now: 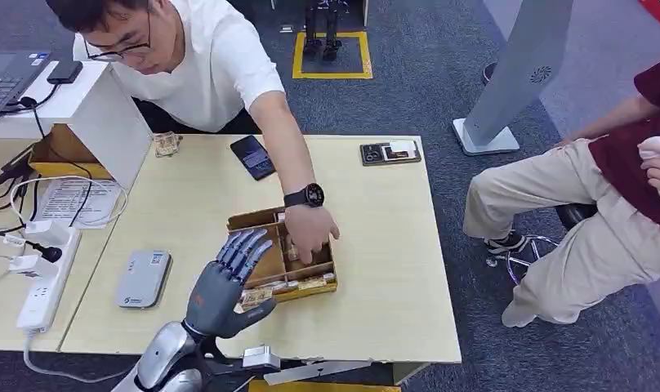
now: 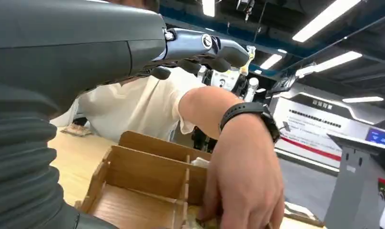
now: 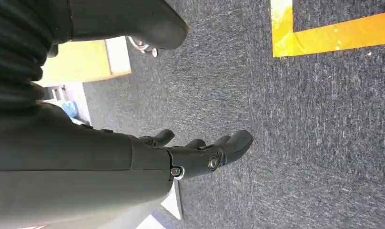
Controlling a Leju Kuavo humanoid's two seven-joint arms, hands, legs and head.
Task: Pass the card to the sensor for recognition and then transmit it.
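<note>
A wooden compartment box (image 1: 249, 219) stands near the table's front edge, with cards (image 1: 306, 284) in its front slots. A person's hand (image 1: 310, 233) with a black watch reaches into the box. My left hand (image 1: 229, 282) hovers over the box's left side, fingers spread, holding nothing. The left wrist view shows those fingers (image 2: 205, 45) stretched above the box (image 2: 147, 162) and the person's hand (image 2: 248, 181). A grey flat sensor (image 1: 143, 278) lies on the table left of my hand. My right hand (image 3: 200, 152) hangs over the carpet, fingers loose and empty.
A black phone (image 1: 252, 156) and a second phone (image 1: 390, 152) lie at the table's far side. A power strip (image 1: 41, 282) and cables sit on the left. A second person (image 1: 588, 212) sits to the right of the table, near a white stand (image 1: 515, 73).
</note>
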